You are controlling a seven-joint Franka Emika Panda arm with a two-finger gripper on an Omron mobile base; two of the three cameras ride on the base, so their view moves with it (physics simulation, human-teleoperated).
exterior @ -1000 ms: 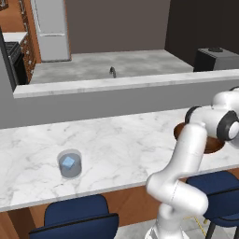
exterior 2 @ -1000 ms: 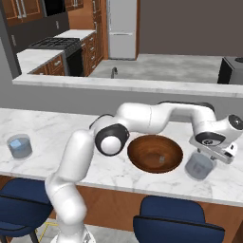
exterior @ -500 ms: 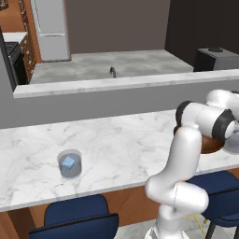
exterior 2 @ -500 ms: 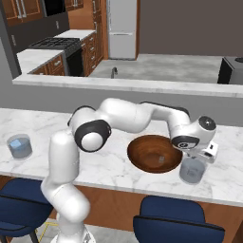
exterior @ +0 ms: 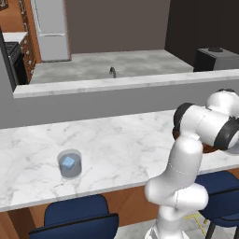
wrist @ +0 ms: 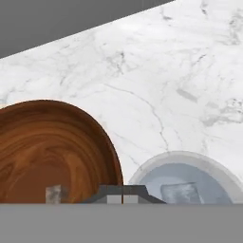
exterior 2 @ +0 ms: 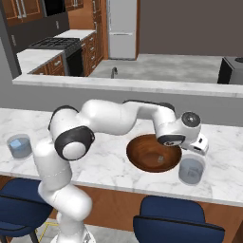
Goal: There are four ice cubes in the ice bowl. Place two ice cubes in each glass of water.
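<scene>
The ice bowl point(exterior 2: 142, 151), wide and dark brown, sits on the marble counter with one ice cube point(exterior 2: 162, 158) in it. My gripper point(exterior 2: 193, 147) hovers low over the gap between the bowl's right rim and the right glass of water point(exterior 2: 191, 170). In the hand view the fingertips point(wrist: 122, 194) are pressed together with nothing between them, the bowl point(wrist: 57, 142) and its cube point(wrist: 53, 193) lie to their left, and the glass point(wrist: 190, 163), holding a cube point(wrist: 180, 192), lies to their right. The left glass point(exterior: 70, 164) point(exterior 2: 20, 145) holds a cube point(exterior: 68, 162).
A raised grey ledge point(exterior 2: 123, 85) runs along the back of the counter. Blue stools point(exterior 2: 175, 223) stand below the counter's front edge. My own arm point(exterior: 186, 158) blocks most of the bowl in the left base view.
The hand has swung left from above the right glass to the bowl's right rim. Its jaws have closed from open to shut, empty.
</scene>
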